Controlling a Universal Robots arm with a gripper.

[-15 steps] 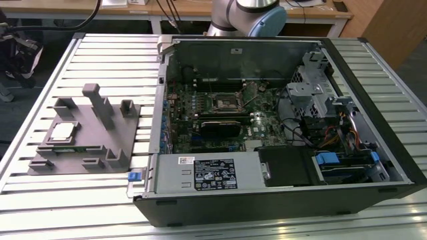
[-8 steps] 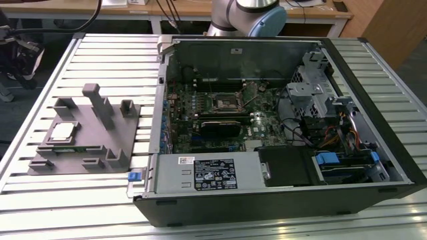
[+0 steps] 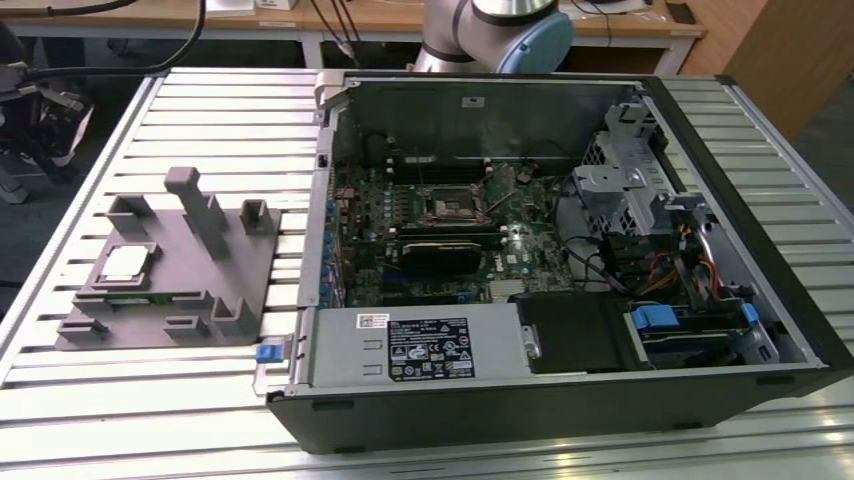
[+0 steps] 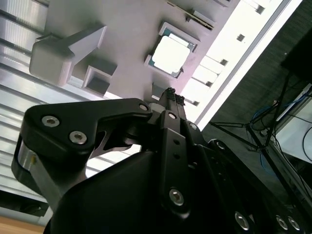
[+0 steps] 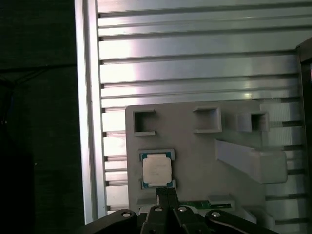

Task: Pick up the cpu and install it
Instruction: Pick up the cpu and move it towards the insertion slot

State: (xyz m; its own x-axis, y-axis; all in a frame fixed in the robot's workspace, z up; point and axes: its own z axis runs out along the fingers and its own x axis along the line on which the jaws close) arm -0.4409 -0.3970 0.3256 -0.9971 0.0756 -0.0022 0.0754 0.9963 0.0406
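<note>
Silvery cpu [image 5: 157, 169] in grey tray [image 5: 195, 161], hand [image 5: 167, 191] above

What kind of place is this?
Probably a robotics lab set up for computer assembly: an open black desktop computer case lies on a slatted aluminium table, beside a grey plastic tray holding the small silvery square cpu.

The cpu [image 3: 124, 263] is seen as a small, flat, square chip, its silvery-white metal top turned upward. It is laid flat in a framed square recess of the grey tray [image 3: 174, 277], near that tray's edge towards the exterior view's left. In both wrist views a thin greenish border is shown around the metal top.
</note>
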